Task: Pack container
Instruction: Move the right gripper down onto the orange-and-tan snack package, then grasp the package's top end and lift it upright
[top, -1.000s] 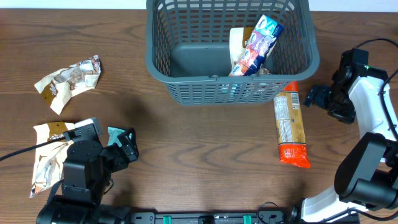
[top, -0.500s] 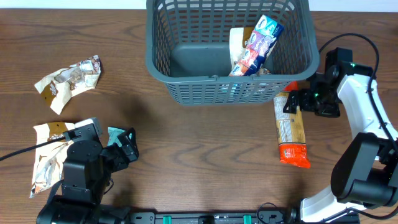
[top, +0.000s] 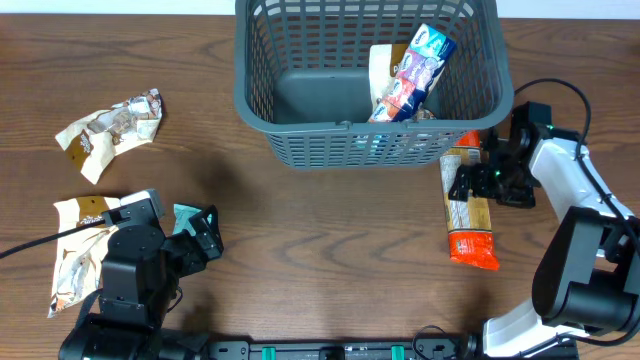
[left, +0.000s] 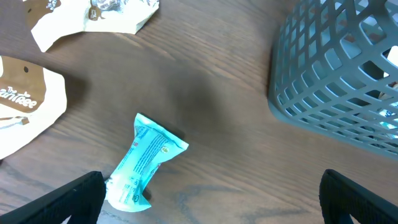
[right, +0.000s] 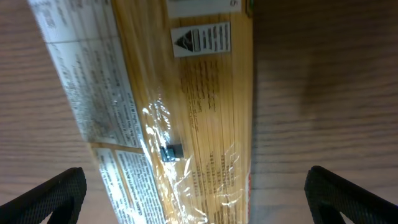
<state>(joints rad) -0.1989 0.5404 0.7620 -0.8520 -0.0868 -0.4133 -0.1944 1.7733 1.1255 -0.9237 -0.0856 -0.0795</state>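
While left pincer (left: 211, 202) and right pincer (right: 196, 193) gape empty, one container (top: 300, 140) holds two packets (top: 412, 72); four packets (top: 468, 205) lie outside.

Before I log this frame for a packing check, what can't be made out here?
Overhead: the right hand covers part of the pasta pack; the left arm hides most of the teal packet; the basket wall hides the lower ends of the packets inside.
Right wrist: the frame cuts off both ends of the pasta pack.
Left wrist: only a basket corner shows.
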